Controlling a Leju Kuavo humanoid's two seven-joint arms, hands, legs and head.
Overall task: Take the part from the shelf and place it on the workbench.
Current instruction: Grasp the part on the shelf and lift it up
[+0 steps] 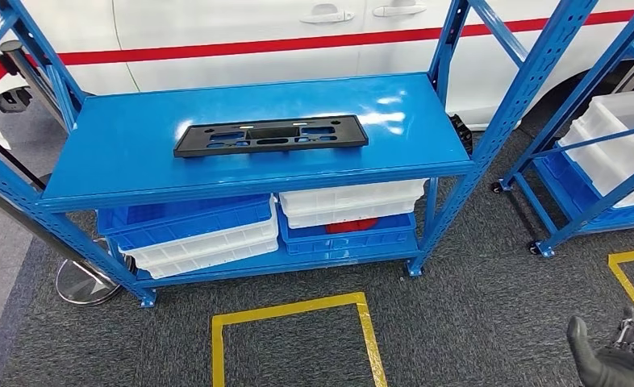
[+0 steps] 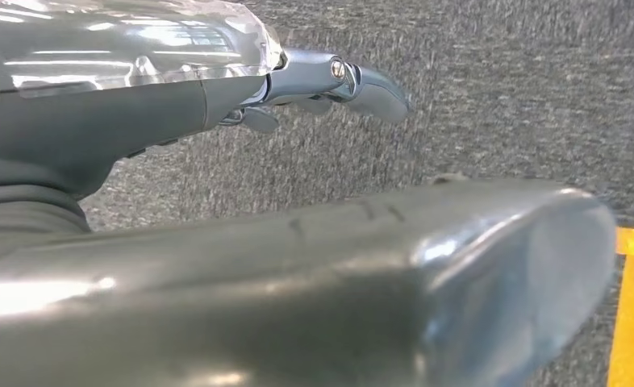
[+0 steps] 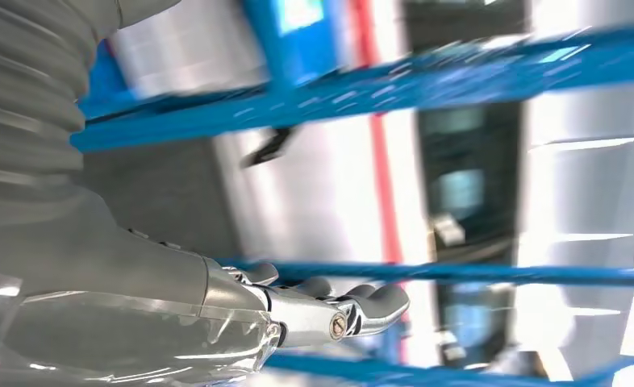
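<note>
**Grey hands low, part untouched on the shelf**

Grey metal right hand [image 1: 620, 355] hangs low and empty, fingers loosely apart; the left hand [image 2: 330, 85] likewise holds nothing above carpet. The flat black slotted plastic part [image 1: 271, 135] lies on the blue steel shelf [image 1: 136, 161], well apart. A one-sided grip could tilt it; the uprights may catch an arm.

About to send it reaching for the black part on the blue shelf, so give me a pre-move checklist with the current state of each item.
1. Black part lies flat on the top board of the blue shelf, nothing on it: ok.
2. Right hand holds nothing, fingers apart: ok.
3. Left hand holds nothing, over grey carpet: ok.
4. Either hand at the part: not ok, the right hand is low, well short of the shelf.
5. Shelf upright stands between right hand and part; clearance: cannot tell.
6. Workbench free for the drop: cannot tell.
</note>
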